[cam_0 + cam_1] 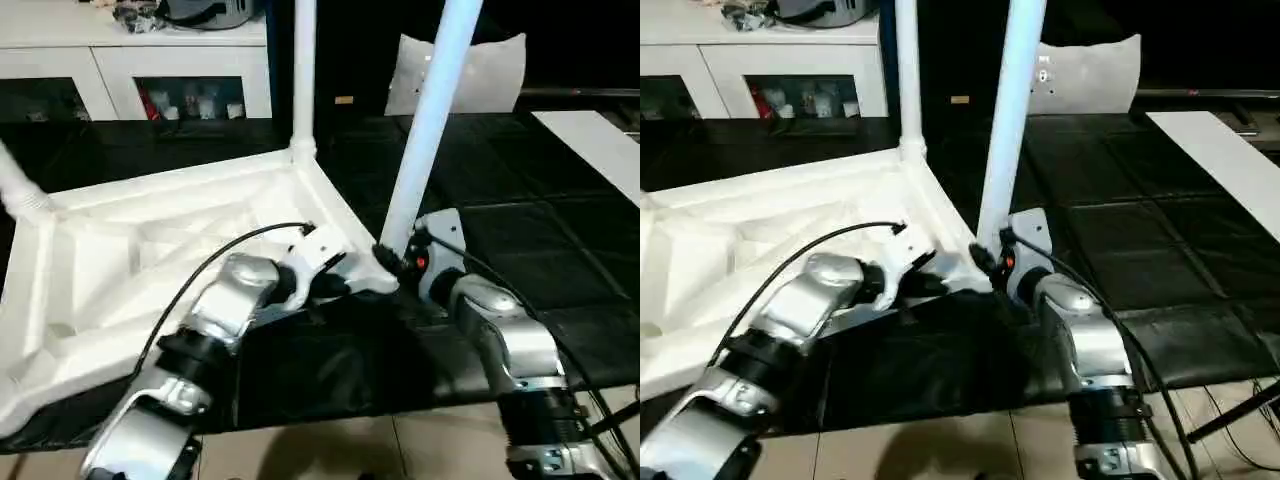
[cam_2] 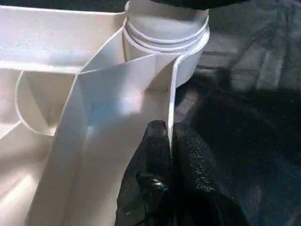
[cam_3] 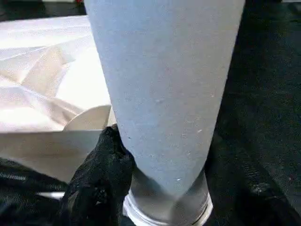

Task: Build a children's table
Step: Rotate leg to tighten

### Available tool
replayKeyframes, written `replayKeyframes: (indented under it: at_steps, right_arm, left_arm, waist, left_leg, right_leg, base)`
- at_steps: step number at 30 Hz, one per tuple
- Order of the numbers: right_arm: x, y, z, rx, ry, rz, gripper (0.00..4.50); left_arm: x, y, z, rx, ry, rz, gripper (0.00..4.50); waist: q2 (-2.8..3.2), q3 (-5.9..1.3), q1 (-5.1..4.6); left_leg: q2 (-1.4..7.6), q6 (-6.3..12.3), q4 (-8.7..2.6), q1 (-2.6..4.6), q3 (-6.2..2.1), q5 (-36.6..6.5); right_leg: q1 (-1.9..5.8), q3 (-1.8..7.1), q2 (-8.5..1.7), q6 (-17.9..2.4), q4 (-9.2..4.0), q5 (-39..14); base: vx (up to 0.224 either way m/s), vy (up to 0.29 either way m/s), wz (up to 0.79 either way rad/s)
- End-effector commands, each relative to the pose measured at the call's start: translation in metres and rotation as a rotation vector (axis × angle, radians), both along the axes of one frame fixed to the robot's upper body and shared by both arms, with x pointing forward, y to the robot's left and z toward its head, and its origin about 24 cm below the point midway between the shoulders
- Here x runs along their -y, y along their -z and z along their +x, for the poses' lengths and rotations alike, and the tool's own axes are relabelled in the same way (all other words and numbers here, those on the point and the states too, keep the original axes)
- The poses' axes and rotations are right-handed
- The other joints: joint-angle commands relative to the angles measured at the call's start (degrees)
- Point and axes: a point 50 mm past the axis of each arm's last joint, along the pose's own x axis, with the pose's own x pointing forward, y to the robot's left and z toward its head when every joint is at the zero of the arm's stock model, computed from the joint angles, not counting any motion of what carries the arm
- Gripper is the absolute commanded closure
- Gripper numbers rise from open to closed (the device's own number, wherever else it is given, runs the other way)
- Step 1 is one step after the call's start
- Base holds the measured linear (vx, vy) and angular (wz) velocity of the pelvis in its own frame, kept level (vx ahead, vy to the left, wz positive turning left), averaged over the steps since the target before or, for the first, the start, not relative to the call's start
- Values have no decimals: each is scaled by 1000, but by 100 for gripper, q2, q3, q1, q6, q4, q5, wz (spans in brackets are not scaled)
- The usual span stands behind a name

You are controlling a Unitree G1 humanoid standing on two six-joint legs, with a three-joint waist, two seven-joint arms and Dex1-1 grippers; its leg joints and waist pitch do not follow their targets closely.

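We see two silver forearms, rounded and glossy, each ending toward the body in a black ribbed collar and a grey bracket with small screws. The left forearm (image 1: 225, 305) carries a thin black cable that arcs over it to a white wrist housing (image 1: 322, 247). The right forearm (image 1: 510, 345) has a white wrist block (image 1: 440, 240) with a small red light, and black cables trail down its outer side. The left end effector (image 2: 170, 155) has two black fingers with a finely pebbled surface. Two matching textured black fingers belong to the right end effector (image 1: 388, 258).
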Motion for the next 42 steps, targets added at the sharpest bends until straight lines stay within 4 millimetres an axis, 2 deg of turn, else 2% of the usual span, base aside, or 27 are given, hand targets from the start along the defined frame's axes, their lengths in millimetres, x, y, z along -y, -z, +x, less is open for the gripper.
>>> replayKeyframes:
  at_steps: [1,2,4,5,8,10,11,13,15,16,17,21,24,25,27,28,29,30,32,34,40,42]
  right_arm:
    - [-36,-2,-6,-8,-154,89,199]
    - [-35,-2,-8,-5,-172,94,182]
    - [-31,-4,-9,10,-163,97,174]
    - [-28,-5,-9,26,-165,91,174]
    - [-21,-8,-10,55,-186,92,133]
    - [-15,-10,-14,56,-252,94,123]
    - [-11,-11,-16,61,-294,85,96]
    - [-9,-11,-18,64,-319,74,89]
    - [7,-13,-22,70,-427,11,69]
    - [7,-13,-22,70,-427,11,69]
    - [15,-12,-23,74,-480,-23,47]
    - [28,-13,-23,94,-546,-58,11]
    - [34,-15,-26,113,-647,-78,11]
    - [36,-14,-28,106,-702,-79,11]
    - [37,-14,-30,87,-747,-65,11]
    - [38,-14,-31,76,-771,-55,11]
    - [39,-14,-31,67,-797,-46,26]
    - [39,-14,-31,60,-822,-44,37]
    - [40,-13,-31,56,-841,-45,37]
    - [41,-11,-32,16,-909,-28,63]
    - [42,-9,-32,-20,-956,-40,126]
    - [41,-9,-31,-20,-960,-42,131]
  left_arm:
    - [14,-29,10,134,-27,-51,450]
    - [13,-28,10,130,-21,-43,450]
    - [9,-27,10,128,-16,-35,450]
    - [6,-27,10,130,-12,-30,450]
    - [0,-26,9,133,12,-19,450]
    - [-5,-25,9,133,42,-7,450]
    - [-8,-24,8,133,58,2,450]
    - [-9,-24,8,136,72,6,450]
    - [-17,-24,5,145,173,17,450]
    - [-17,-24,5,145,173,17,450]
    - [-21,-23,1,133,237,24,450]
    - [-27,-20,-7,110,358,47,450]
    - [-31,-16,-14,87,449,65,450]
    - [-34,-14,-18,78,497,82,450]
    - [-37,-12,-20,73,535,105,450]
    - [-38,-12,-21,72,555,116,450]
    - [-40,-11,-22,70,581,130,450]
    - [-42,-11,-24,66,608,141,450]
    - [-44,-11,-25,62,627,147,450]
    - [-46,-12,-26,56,667,149,450]
    - [-47,-12,-27,60,694,159,450]
    - [-47,-12,-26,60,699,161,450]
  waist:
    - [-46,-474,49]
    - [-31,-476,62]
    - [-24,-469,69]
    - [-20,-464,69]
    - [-4,-454,71]
    - [-7,-447,75]
    - [6,-448,78]
    - [-5,-450,62]
    - [25,-439,81]
    - [16,-438,72]
    - [44,-437,84]
    - [33,-439,108]
    - [38,-433,172]
    - [29,-437,227]
    - [20,-426,250]
    - [31,-413,303]
    - [3,-409,322]
    - [11,-416,336]
    - [9,-417,340]
    - [-22,-415,339]
    - [-24,-419,361]
    - [-18,-429,373]
  left_leg:
    - [202,326,-371,21,-101,-919]
    - [202,398,-366,25,-86,-798]
    - [207,428,-369,26,-84,-801]
    - [208,417,-371,22,-85,-854]
    - [211,355,-381,36,-88,-1008]
    - [209,363,-387,37,-94,-1086]
    - [214,370,-386,28,-97,-1097]
    - [213,376,-386,8,-102,-1086]
    - [212,354,-378,39,-100,-1219]
    - [215,352,-378,35,-94,-1247]
    - [222,332,-376,45,-94,-1271]
    - [232,292,-378,52,-104,-1337]
    - [262,268,-389,92,-96,-1408]
    - [273,258,-387,130,-83,-1400]
    - [276,272,-398,124,-80,-1436]
    - [289,243,-411,145,-79,-1482]
    - [288,200,-414,152,-74,-1550]
    - [287,184,-414,155,-84,-1561]
    - [288,149,-420,138,-92,-1535]
    - [279,165,-415,125,-85,-1544]
    - [280,181,-405,108,-83,-1389]
    - [284,178,-402,114,-84,-1348]
  right_leg:
    - [343,307,-287,-918,-372,-1657]
    - [353,317,-285,-1047,-342,-1389]
    - [362,318,-287,-1105,-334,-1336]
    - [369,316,-292,-1106,-341,-1396]
    - [365,318,-290,-1066,-363,-1572]
    - [381,313,-285,-1009,-384,-1634]
    - [391,318,-288,-1006,-370,-1599]
    - [400,315,-282,-1014,-364,-1559]
    - [383,315,-290,-1005,-404,-1760]
    - [385,319,-283,-1001,-404,-1779]
    - [377,325,-291,-1015,-403,-1781]
    - [369,319,-285,-1070,-402,-1817]
    - [344,336,-285,-1137,-389,-1800]
    - [318,352,-286,-1183,-378,-1731]
    - [329,359,-278,-1207,-377,-1727]
    - [315,365,-275,-1215,-370,-1750]
    - [316,368,-281,-1191,-382,-1858]
    - [324,367,-291,-1191,-372,-1891]
    - [331,375,-298,-1157,-368,-1926]
    - [342,371,-300,-1140,-375,-2032]
    - [340,373,-303,-1095,-369,-2087]
    - [336,375,-306,-1102,-363,-2053]
  base:
    - [0,0,0]
    - [0,0,0]
    - [0,0,0]
    - [0,0,0]
    - [0,0,0]
    - [0,0,0]
    - [0,0,0]
    - [0,0,0]
    - [0,0,0]
    - [0,0,0]
    - [0,0,0]
    - [0,0,0]
    - [0,0,0]
    - [0,0,0]
    - [0,0,0]
    - [0,0,0]
    - [0,0,0]
    - [0,0,0]
    - [0,0,0]
    - [0,0,0]
    - [0,0,0]
    - [0,0,0]
